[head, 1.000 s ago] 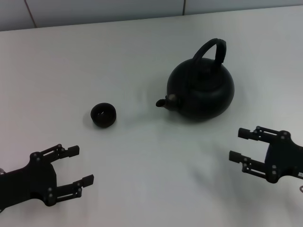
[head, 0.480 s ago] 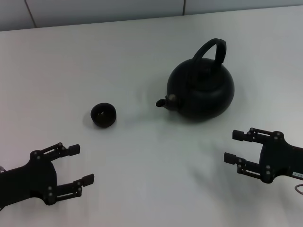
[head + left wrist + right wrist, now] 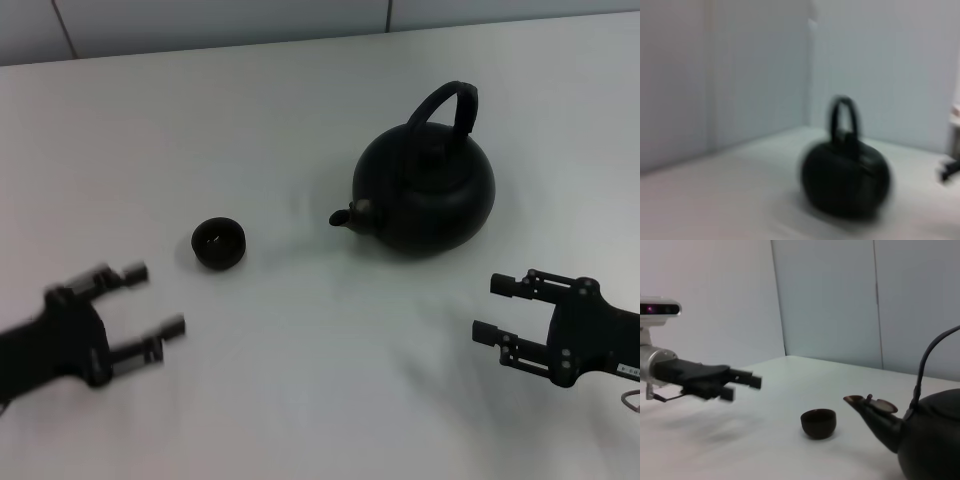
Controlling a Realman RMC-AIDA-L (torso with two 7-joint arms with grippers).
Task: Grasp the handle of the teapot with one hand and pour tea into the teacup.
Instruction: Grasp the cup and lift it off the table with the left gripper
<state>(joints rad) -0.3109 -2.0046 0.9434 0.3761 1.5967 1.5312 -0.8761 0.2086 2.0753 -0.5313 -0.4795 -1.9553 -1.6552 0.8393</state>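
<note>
No text, label, brand, number or sign can be read in any view, whether on the teapot (image 3: 425, 195), the teacup (image 3: 218, 243) or the table (image 3: 200, 130).

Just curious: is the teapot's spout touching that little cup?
Apart. The head view shows bare table between the teapot spout and the cup.

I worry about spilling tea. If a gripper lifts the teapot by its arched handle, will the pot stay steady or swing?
The teapot looks squat and bulky, so it is probably heavy for its size. The handle arches high above the body, so the pot may swing beneath a grasp. The handle looks rigid and smooth, so it might turn between the fingers. Both grippers are open, away from it.
</note>
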